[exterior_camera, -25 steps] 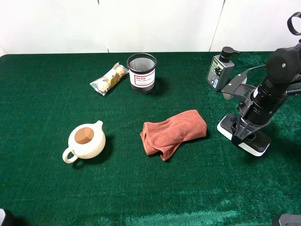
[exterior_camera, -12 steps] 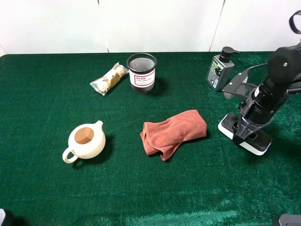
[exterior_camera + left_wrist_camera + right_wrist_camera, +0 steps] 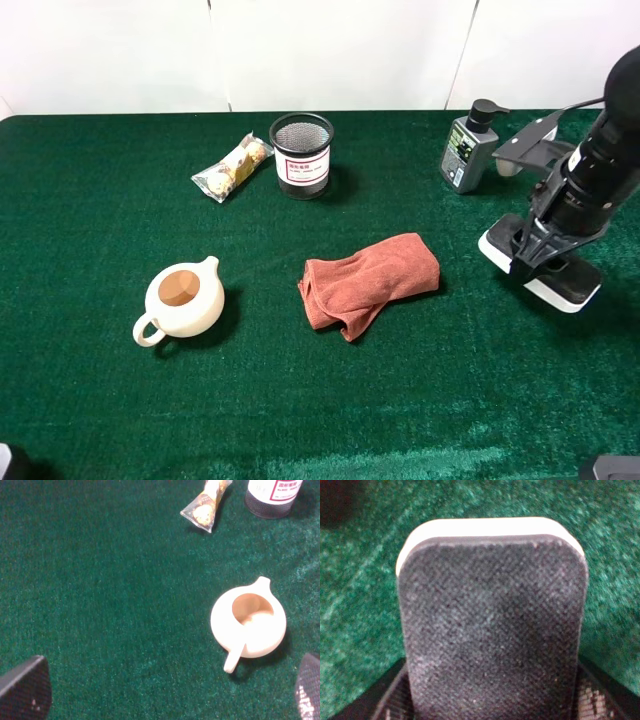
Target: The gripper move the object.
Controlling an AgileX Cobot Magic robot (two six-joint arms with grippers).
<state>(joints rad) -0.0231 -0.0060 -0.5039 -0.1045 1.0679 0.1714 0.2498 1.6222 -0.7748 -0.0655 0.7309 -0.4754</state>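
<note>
Board eraser (image 3: 572,290), clamped across its middle by the right gripper (image 3: 535,262), is at the green table's (image 3: 450,400) right side near the pump bottle (image 3: 468,148); judging it mid-carry, the next move calls for lifting it higher.

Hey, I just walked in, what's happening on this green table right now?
The right gripper is clamped on the board eraser at the right side of the green table, near the pump bottle. The eraser is lifted off the table. The left gripper hangs open, holding nothing. The orange cloth lies in the middle, nothing touching it.
</note>
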